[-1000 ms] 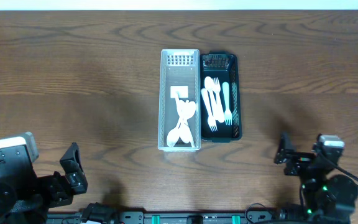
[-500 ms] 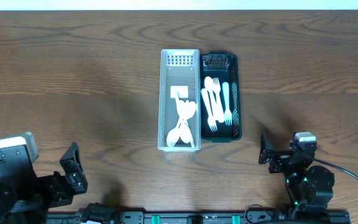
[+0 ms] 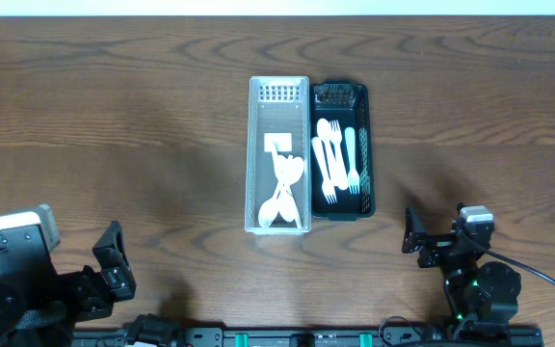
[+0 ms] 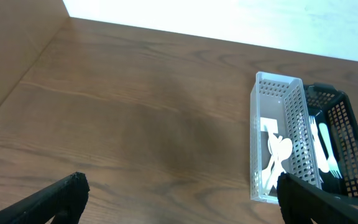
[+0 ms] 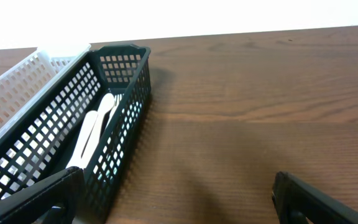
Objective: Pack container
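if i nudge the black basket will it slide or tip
Likely slides, not tips: the black basket is long, low and flat on the table. Mesh walls and few forks suggest it's light, so it may twist. The white basket alongside could get shoved too.

Dark wood table (image 3: 114, 96), white basket (image 3: 254, 154), black basket (image 3: 368, 145) (side by side, mid-table)

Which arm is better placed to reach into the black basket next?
Right. The right hand sits open near the black basket's near right corner, and its wrist view shows that basket close. The left hand is far off to the left, with the white basket in between.
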### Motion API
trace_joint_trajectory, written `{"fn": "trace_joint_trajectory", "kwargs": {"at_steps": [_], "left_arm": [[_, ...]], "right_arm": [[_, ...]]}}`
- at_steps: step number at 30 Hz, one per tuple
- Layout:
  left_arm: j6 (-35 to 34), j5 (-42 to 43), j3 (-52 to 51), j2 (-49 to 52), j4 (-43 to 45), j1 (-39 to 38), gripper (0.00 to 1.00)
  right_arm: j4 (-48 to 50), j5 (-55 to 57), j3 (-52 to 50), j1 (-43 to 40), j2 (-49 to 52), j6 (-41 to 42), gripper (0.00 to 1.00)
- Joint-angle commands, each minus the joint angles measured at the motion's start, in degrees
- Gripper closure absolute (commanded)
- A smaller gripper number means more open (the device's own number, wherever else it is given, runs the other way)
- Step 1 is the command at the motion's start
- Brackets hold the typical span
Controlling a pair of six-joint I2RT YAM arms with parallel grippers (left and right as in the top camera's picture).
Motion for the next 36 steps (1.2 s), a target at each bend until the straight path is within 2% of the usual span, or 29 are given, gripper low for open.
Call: {"fn": "trace_joint_trajectory", "kwargs": {"at_steps": [1,19,24,28,32,36], "left_arm": [[0.70,-0.70,0.26,-0.13,0.17,0.24,0.02],[0.70,-0.70,0.00,-0.07,0.17,0.24,0.02],[1.42,-1.66,-4.63,-1.60,0.81,1.44,0.02],[1.46,-2.25,-14.14,-6.97,11.65,3.78,0.02],[1.33,-1.51,-29.97,-16.63,29.83,4.85,0.02],[1.36,-1.57,-44.35,-26.05,40.94,4.85,0.02]], "right_arm": [[0.13,-0.26,-0.37,0.48,-0.52,-0.59,0.01],[0.11,-0.26,-0.37,0.48,-0.52,-0.59,0.01],[0.11,-0.26,-0.37,0.48,-0.52,-0.59,0.01],[0.13,-0.26,-0.37,0.48,-0.52,-0.59,0.01],[0.13,-0.26,-0.37,0.48,-0.52,-0.59,0.01],[0.13,-0.26,-0.37,0.48,-0.52,-0.59,0.01]]}}
